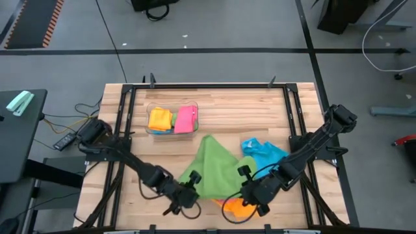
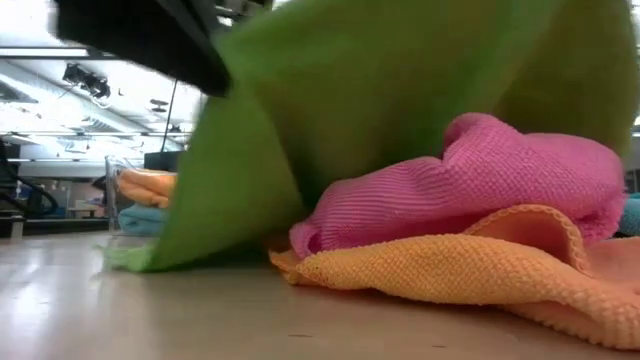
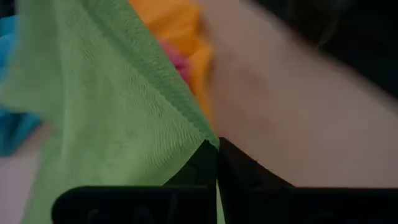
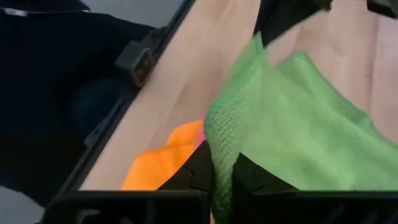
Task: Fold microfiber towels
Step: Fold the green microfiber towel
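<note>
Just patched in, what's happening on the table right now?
Both arms hold the green microfiber towel at the table's near edge. The left gripper is shut on one corner, the right gripper on another, lifting it over an orange towel and a pink towel. A blue towel lies beside. Folded towels sit in the clear plastic bin.

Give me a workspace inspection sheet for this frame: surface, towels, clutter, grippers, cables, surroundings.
Surface: wooden table, dark frame around it.
Job's things: green towel lifted at two corners; blue towel crumpled beside it; orange towel and pink towel under the green one.
Clutter: clear bin with folded towels inside.
Grippers: left gripper shut on green towel; right gripper shut on green towel's other corner.
Cables: black cables on floor.
Surroundings: side table left of rig; no people seen.
</note>
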`<action>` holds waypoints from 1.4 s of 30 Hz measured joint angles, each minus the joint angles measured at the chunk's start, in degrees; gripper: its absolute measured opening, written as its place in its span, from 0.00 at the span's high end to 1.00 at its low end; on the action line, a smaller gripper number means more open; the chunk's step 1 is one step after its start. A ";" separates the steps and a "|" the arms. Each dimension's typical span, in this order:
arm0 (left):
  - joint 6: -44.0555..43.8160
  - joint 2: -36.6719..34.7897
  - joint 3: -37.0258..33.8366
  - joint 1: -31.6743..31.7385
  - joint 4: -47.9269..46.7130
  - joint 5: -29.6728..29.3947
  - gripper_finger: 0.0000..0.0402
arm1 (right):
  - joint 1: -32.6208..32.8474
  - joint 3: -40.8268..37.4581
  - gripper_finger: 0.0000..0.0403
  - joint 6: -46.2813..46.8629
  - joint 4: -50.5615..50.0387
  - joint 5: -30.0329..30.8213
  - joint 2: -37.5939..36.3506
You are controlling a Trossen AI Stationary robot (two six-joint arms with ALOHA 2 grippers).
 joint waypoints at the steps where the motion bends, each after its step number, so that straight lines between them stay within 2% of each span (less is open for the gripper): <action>1: -1.03 -0.02 0.02 -0.72 0.50 1.01 0.98 | 0.60 -0.10 0.93 0.51 0.28 0.02 0.00; 7: -5.14 -0.02 -0.22 -3.28 0.26 1.18 0.92 | 2.28 -0.20 0.93 2.74 0.21 2.28 0.44; 17: -5.68 1.02 -0.27 -1.84 0.93 0.45 0.98 | 1.50 -0.19 0.93 4.17 0.53 1.63 2.69; 19: -6.67 2.32 -0.22 -1.43 1.84 0.04 0.94 | 1.46 -0.20 0.93 4.93 -0.52 1.66 2.69; 27: -6.64 3.21 -0.15 -3.16 2.17 -2.33 0.67 | 2.04 -0.21 0.93 7.75 -3.45 1.68 2.64; 31: -6.67 3.19 -0.15 -4.98 -0.97 -5.42 0.58 | 2.64 -0.21 0.93 7.81 -3.49 1.77 2.64; 38: -8.16 3.19 -0.15 -7.01 -2.25 -6.29 0.52 | 2.59 -0.21 0.93 7.88 -3.31 2.03 2.64; 42: -11.29 4.49 -0.11 -7.16 -9.84 -6.38 0.54 | 2.60 -0.21 0.93 7.53 -3.27 2.03 2.64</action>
